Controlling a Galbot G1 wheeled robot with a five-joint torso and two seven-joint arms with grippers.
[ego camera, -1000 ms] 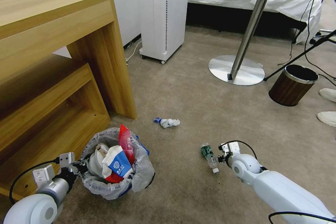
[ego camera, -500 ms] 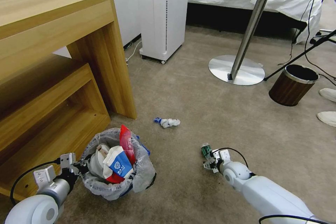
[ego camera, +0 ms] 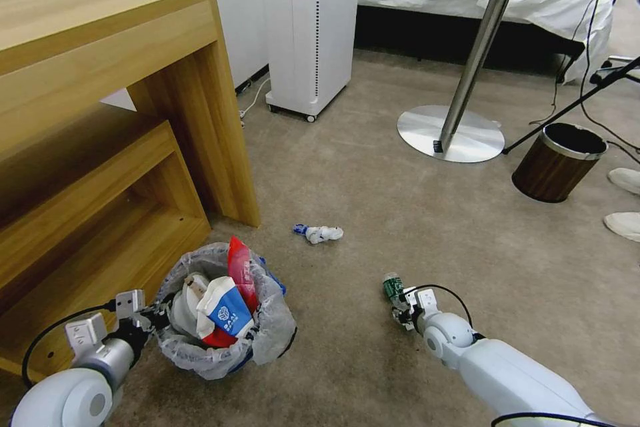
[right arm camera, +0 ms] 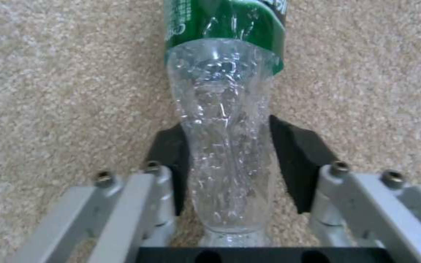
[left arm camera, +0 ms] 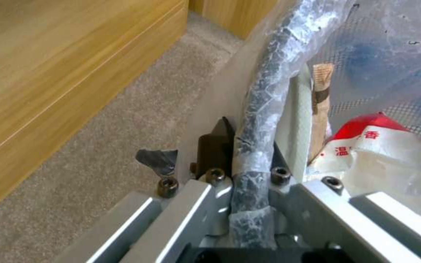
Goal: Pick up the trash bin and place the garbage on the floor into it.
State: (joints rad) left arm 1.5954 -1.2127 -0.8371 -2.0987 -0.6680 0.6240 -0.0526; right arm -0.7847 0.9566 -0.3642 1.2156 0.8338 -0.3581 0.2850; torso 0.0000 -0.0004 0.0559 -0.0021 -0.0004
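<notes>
The trash bin (ego camera: 267, 337), lined with a translucent white bag, stands on the carpet at lower left. It holds a blue-white carton (ego camera: 223, 313) and a red wrapper (ego camera: 239, 267). My left gripper (ego camera: 150, 317) is shut on the bin's bagged rim (left arm camera: 264, 91), one finger inside and one outside. A clear bottle with a green label (ego camera: 393, 287) lies on the floor. My right gripper (ego camera: 402, 312) straddles its neck end, and both black pads (right arm camera: 293, 160) are closing on the bottle (right arm camera: 223, 109). A blue-white wrapper (ego camera: 319, 233) lies farther out. Two white slippers (ego camera: 627, 180) sit at the right edge.
A wooden desk with a low shelf (ego camera: 100, 113) stands close on the left of the bin. Farther back are a white tower unit (ego camera: 310, 27), a round table's metal base (ego camera: 450, 133), a brown wood-grain bin (ego camera: 557, 163) and black cables and a stand leg (ego camera: 587, 90).
My right arm has moved left and down toward the carpet, bringing its gripper from beside the bottle's cap onto the bottle. The left gripper and the bin have stayed put.
</notes>
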